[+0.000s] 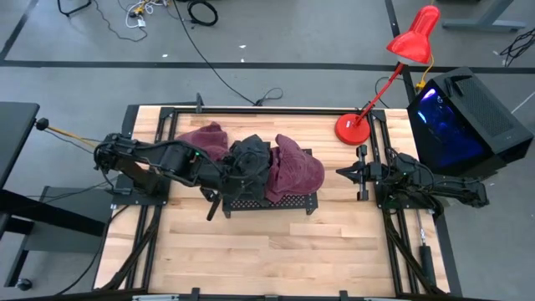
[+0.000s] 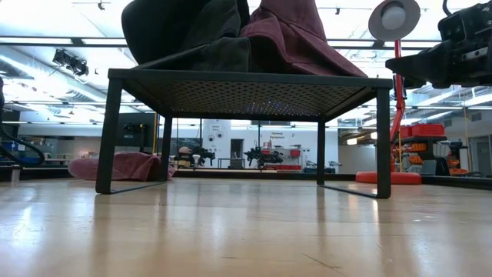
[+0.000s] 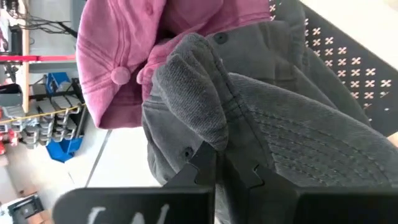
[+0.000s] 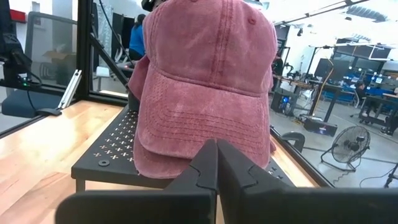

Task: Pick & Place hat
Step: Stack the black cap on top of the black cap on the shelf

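**Grey cap pinched on the rack, maroon caps beside it**

Dark grey denim fills our left wrist view — the grey hat point(image 3: 261, 118) lies crumpled on the black perforated rack point(image 1: 288, 203), and our left gripper point(image 1: 227, 178) has its fingers pressed together on a fold of that cloth; from above we see the left arm reaching across from the left side of the wooden table point(image 1: 276, 251) to the rack's left end, where the hat sits.

Just beside the grey hat, touching it on the rack's right half, lies a maroon cap point(image 1: 297, 167); in the right wrist view it faces us brim first, its brim hanging slightly past the rack's edge. A second maroon cap point(image 1: 205, 138) lies on the table itself, behind the left arm and off the rack; in the low view it shows as a reddish heap past the rack's left leg.

Our right gripper point(image 1: 344, 173) waits well apart from the rack, near the table's right edge, pointing toward the maroon cap with its fingers closed on nothing.

A red desk lamp point(image 1: 393, 75) stands at the far right corner of the table — its round base rests just behind the right arm; a black box with blue light point(image 1: 460, 121) stands off the table's right side.
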### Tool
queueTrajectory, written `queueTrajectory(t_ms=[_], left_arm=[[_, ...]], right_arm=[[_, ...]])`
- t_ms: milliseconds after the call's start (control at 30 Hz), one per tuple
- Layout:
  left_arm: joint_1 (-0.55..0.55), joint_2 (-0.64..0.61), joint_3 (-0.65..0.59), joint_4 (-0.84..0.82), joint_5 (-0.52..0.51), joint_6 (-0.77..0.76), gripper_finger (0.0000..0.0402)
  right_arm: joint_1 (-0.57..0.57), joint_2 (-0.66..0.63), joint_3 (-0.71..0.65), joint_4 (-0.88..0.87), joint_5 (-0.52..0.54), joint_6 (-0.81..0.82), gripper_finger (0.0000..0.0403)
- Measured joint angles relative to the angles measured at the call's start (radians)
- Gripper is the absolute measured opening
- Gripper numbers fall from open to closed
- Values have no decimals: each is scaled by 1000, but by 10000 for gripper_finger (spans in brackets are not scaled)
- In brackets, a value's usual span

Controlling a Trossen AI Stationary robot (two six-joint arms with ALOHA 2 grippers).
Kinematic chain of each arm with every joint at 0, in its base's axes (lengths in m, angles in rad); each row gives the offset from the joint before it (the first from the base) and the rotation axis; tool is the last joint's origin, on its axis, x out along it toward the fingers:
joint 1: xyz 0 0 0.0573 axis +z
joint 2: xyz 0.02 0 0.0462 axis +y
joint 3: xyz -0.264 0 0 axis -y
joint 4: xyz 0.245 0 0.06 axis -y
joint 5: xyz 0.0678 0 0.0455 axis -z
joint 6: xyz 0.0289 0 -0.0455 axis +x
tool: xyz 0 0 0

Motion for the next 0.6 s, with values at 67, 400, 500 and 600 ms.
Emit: queueTrajectory(t_ms=[67, 400, 500, 600], left_arm=[[0, -1, 0, 0, 15, 0, 17], [0, -1, 0, 0, 53, -27, 59], [0, -1, 0, 0, 68, -43, 84], [0, -1, 0, 3, 68, -74, 118]], right_arm=[[0, 0, 0, 0, 0, 0, 4], [0, 0, 0, 0, 0, 0, 4], [0, 0, 0, 0, 0, 0, 4], [0, 0, 0, 0, 0, 0, 4]])
